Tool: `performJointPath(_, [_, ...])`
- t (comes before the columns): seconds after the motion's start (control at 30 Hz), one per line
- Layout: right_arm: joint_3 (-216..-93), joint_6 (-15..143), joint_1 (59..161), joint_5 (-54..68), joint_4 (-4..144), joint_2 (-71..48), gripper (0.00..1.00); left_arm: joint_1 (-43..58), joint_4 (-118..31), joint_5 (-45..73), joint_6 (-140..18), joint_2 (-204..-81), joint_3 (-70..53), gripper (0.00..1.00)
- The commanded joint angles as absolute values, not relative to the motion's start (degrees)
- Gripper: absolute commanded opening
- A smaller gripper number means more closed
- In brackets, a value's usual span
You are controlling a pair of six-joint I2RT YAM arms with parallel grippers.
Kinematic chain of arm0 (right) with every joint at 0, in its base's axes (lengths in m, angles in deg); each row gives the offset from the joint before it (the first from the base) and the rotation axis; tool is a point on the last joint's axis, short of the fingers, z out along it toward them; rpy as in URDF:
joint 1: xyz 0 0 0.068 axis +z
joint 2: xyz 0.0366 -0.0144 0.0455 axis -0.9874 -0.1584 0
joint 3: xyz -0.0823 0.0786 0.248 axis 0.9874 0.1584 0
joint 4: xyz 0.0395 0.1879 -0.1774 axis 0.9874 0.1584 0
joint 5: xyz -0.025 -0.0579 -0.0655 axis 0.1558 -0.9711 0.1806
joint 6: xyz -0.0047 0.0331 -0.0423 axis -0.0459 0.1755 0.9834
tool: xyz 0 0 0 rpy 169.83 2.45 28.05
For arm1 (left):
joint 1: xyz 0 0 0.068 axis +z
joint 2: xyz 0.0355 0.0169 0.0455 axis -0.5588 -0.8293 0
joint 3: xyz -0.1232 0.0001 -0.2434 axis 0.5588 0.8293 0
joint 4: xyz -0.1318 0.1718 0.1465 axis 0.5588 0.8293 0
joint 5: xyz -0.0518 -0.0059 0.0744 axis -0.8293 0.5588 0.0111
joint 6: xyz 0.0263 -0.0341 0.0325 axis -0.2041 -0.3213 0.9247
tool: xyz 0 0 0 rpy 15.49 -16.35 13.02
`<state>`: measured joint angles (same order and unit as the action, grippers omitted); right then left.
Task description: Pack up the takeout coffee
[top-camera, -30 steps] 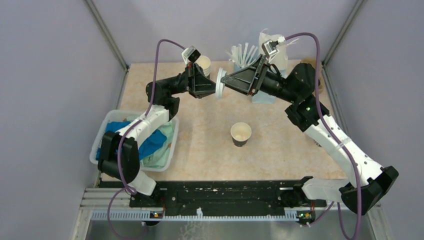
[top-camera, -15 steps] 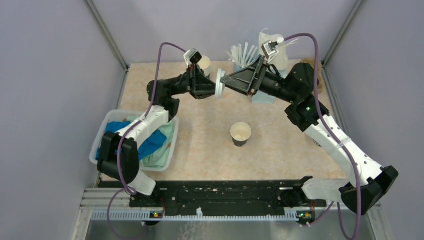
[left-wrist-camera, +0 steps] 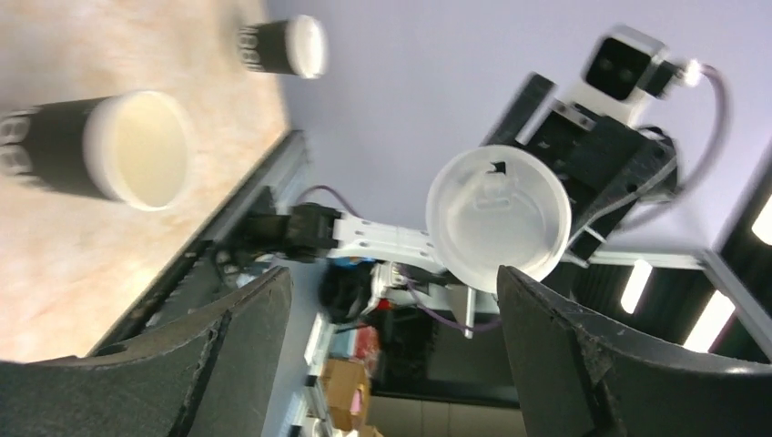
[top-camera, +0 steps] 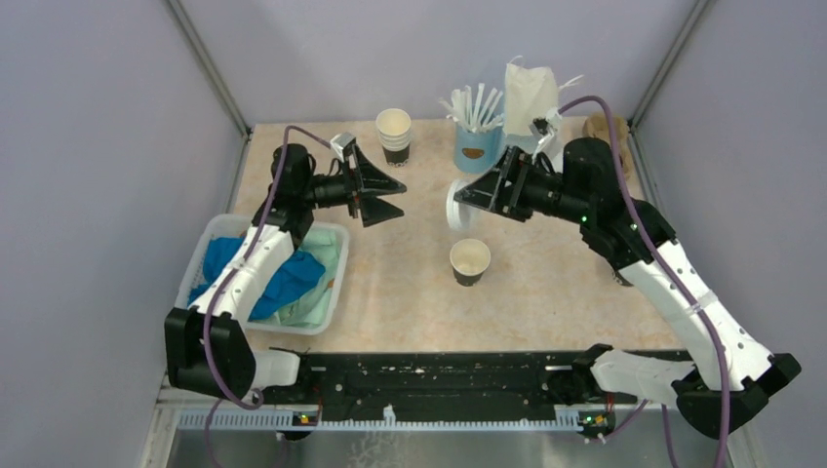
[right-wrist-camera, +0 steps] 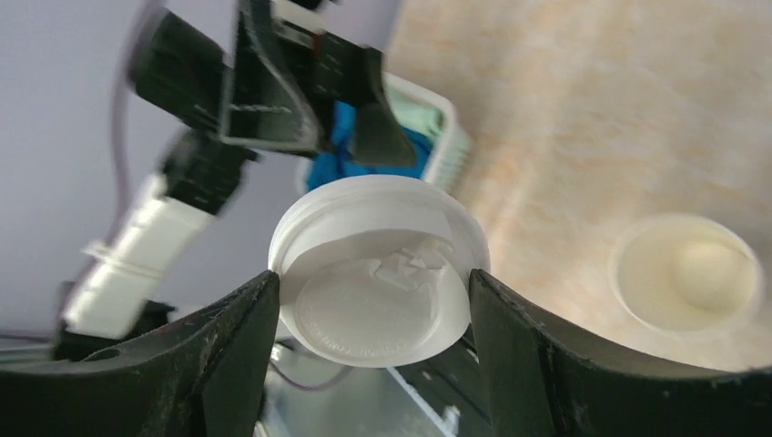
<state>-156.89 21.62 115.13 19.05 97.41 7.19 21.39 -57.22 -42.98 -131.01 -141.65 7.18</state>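
Left end effector (top-camera: 402,196) jaws wide, empty — right end effector (right-wrist-camera: 373,280) clamped on white lid (right-wrist-camera: 382,305).

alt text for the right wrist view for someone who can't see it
A round white plastic lid is clamped between the right tool's two black fingers, held over a beige table. Beyond it the left tool stands open before a bin of blue cloth; a lidless paper cup stands at right.

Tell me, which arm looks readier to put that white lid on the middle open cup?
Right. The right gripper clamps the white lid close to the open cup. The left gripper is open, empty and farther off.
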Motion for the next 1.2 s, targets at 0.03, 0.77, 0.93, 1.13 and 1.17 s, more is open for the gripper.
performJointPath(0.03, [-160.83, 35.12, 114.89, 12.06, 121.42, 4.74, 0.72, 21.84, -11.02, -37.21, -95.11, -142.91, 0.09, 0.89])
performJointPath(0.77, [-172.03, 42.13, 127.03, -12.06, 135.41, -24.60, 0.72, 20.88, -12.51, -36.14, -90.15, -143.95, 5.51, 0.90])
performJointPath(0.93, [-173.92, 43.21, 127.64, -14.28, 136.65, -27.24, 0.72, 20.88, -11.23, -36.13, -88.60, -144.28, 4.94, 0.90])
performJointPath(1.13, [-175.48, 43.69, 127.71, -16.03, 137.80, -29.86, 0.72, 20.88, -10.75, -36.23, -87.75, -144.73, 4.82, 0.90])
performJointPath(1.17, [-175.47, 43.69, 127.68, -16.02, 137.72, -29.97, 0.72, 20.88, -10.64, -36.32, -87.59, -144.81, 4.80, 0.91])
